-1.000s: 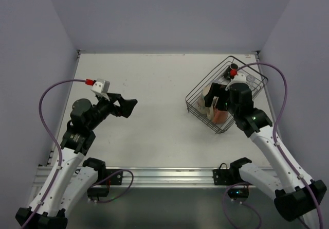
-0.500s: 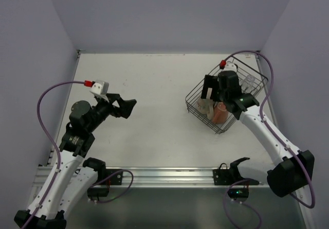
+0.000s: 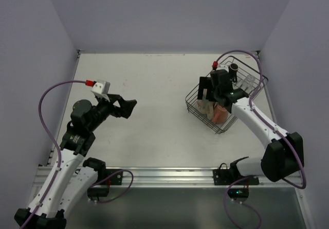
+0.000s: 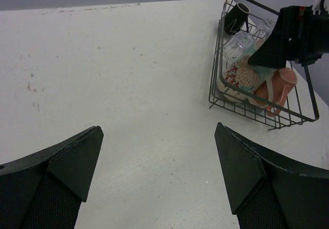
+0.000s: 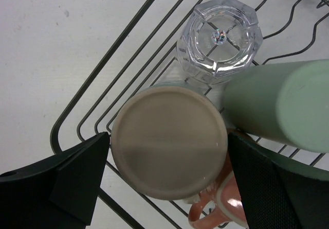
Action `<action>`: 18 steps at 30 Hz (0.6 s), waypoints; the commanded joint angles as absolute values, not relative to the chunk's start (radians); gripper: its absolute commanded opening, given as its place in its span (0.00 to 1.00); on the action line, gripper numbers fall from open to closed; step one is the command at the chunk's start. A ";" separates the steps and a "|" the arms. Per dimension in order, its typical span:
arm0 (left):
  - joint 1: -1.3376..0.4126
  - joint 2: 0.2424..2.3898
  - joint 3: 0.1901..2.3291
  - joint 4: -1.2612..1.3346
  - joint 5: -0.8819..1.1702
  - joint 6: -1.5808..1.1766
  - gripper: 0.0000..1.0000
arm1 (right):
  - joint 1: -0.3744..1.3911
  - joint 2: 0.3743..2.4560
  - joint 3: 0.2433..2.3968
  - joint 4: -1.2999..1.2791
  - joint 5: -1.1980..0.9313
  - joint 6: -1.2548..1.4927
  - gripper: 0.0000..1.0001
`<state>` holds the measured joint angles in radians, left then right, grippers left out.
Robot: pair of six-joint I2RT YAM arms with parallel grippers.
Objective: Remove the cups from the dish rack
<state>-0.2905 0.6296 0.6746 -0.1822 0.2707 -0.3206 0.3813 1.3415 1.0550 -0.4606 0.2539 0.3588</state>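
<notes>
Fingers of the right gripper stand wide apart, holding nothing. They hang over the dish rack, one on each side of the beige mug below them; whether they touch it I cannot tell.

Rack contents, right wrist view:
- beige mug: upside down, flat base up, in a rounded corner of the rack
- clear glass: upside down, just beside the mug, further inside the rack
- mint green tumbler: lying on its side across the rack, close against both glass and mug
- pink cup: handle showing, partly under the mug's edge and right against it

Left wrist view: a small dark mug sits tilted at the far end of the rack, apart from the other five cups, which crowd the near end. All six cups are inside the rack — none on the table.

Left gripper: jaws fully spread, empty, held above bare table well to the left of the rack and pointing toward it.

Overhead view: rack sits skewed at the right side of the table, the right arm reaching over its left part.
</notes>
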 commanded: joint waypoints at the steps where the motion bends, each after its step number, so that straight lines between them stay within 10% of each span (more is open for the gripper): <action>1: -0.296 0.627 0.686 -0.175 0.270 -0.299 1.00 | 0.384 1.384 1.097 -0.404 0.290 0.348 0.99; 6: -0.298 0.638 0.686 -0.175 0.276 -0.302 1.00 | 0.370 1.428 1.111 -0.367 0.299 0.348 0.96; 18: -0.296 0.692 0.699 -0.103 0.394 -0.380 0.99 | 0.371 1.235 1.088 -0.310 0.316 0.345 0.48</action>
<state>-0.2905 0.6868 0.6746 -0.1745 0.3305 -0.3367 0.3740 1.3834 1.0550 -0.4175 0.2783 0.3527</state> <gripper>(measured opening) 0.995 0.832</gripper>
